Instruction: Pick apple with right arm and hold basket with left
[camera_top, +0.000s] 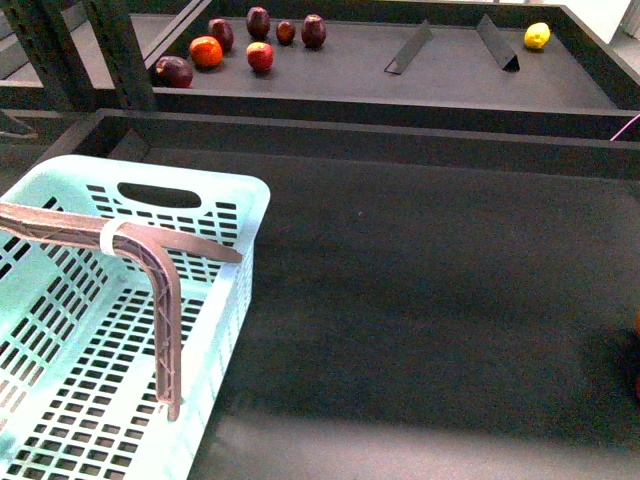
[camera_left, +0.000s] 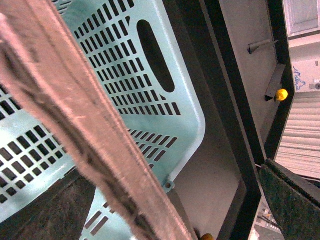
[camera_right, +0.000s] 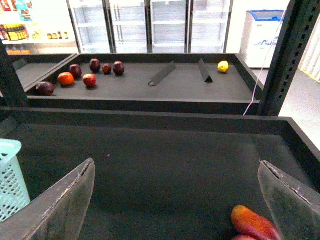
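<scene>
Left claw (camera_left: 170, 197) is spread around the basket (camera_top: 215, 300) handle (camera_top: 130, 240), not pinching; the basket may slip; the apple (camera_top: 260, 56) sits far back on the shelf (camera_top: 420, 85) among dark fruit (camera_top: 314, 30); right claw (camera_right: 175, 192) is spread, empty; it might grab the wrong fruit.

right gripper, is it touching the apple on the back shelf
Apart. The right wrist view shows the right gripper, jaws open, over the near tray, while the apple sits far off on the back shelf.
</scene>
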